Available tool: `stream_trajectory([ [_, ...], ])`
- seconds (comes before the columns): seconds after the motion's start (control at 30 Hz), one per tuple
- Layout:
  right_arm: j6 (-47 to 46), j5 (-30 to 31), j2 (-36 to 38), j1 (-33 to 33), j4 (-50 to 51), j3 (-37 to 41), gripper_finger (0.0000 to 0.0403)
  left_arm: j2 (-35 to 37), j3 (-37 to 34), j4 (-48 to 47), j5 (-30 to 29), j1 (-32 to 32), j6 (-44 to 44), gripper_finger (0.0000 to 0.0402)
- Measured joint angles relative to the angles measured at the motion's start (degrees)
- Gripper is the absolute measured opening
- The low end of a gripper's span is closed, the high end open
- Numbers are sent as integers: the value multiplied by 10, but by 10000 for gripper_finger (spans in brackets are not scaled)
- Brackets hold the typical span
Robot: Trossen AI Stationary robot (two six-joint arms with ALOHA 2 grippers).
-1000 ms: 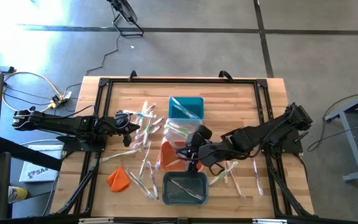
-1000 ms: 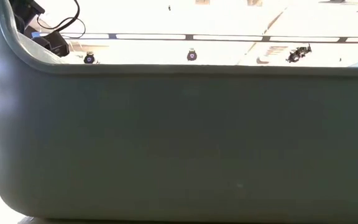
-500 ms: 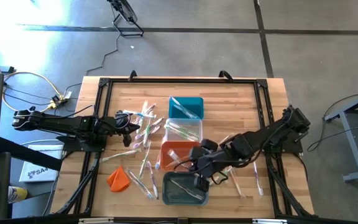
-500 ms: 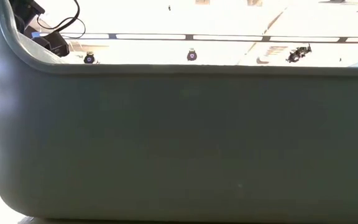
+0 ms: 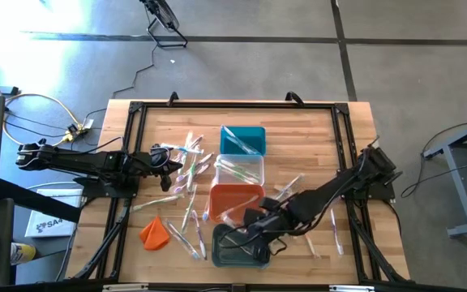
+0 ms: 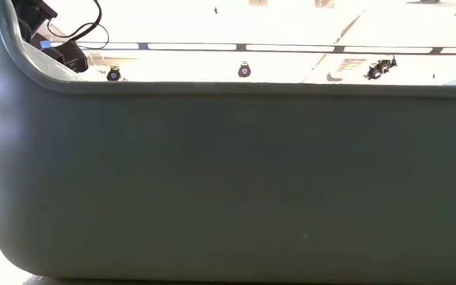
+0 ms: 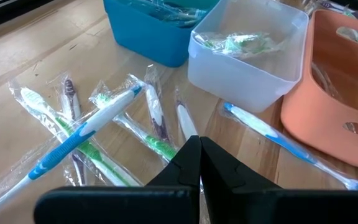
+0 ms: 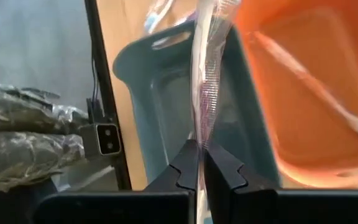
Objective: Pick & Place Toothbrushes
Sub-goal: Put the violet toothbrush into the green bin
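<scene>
One wrapped toothbrush (image 8: 205, 81) is pinched at its lower end between the closed fingers of the right gripper (image 8: 199, 163), and it stands up from them over the grey bin (image 8: 166, 118), with the orange bin (image 8: 316, 93) just beside. In the high view the right gripper (image 5: 250, 235) hangs at the upper rim of the grey bin (image 5: 239, 258), which is the bin nearest to the front edge of the table (image 5: 314, 138). I judge that the step in hand is the release: the toothbrush is as long as the bin is wide, so it is better to turn it along the long side of the bin and to bring it low inside the walls before the fingers open, otherwise one end can rest on the rim or tip toward the orange bin. The room here is narrow, because the orange bin touches the grey one and the table frame runs close in front. Many other toothbrushes (image 7: 86, 127) lie loose on the table near the left gripper (image 7: 199, 149), whose fingers are pressed together and hold nothing; this arm waits at the left side, beside the clear bin (image 7: 247, 53) and the teal bin (image 7: 148, 31). More loose toothbrushes (image 5: 335, 227) lie to the right of the bins, where the table is more open for the arm to move away.
</scene>
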State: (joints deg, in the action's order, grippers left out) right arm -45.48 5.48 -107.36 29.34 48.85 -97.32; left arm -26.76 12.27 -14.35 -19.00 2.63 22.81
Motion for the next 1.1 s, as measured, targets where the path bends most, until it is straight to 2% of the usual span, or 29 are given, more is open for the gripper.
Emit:
stream_trajectory([
  [0.5, 63, -18, -83, -6, -52, 0, 4, 0, 0, -9, 0, 0, 0, 0],
  [0.63, 63, -44, -94, -6, -57, 0, 4, 0, 0, -9, -1, 0, 0, 0],
  [1.1, 76, -52, -107, -10, -61, 0, 4, 0, 0, -13, -1, 0, 0, 0],
])
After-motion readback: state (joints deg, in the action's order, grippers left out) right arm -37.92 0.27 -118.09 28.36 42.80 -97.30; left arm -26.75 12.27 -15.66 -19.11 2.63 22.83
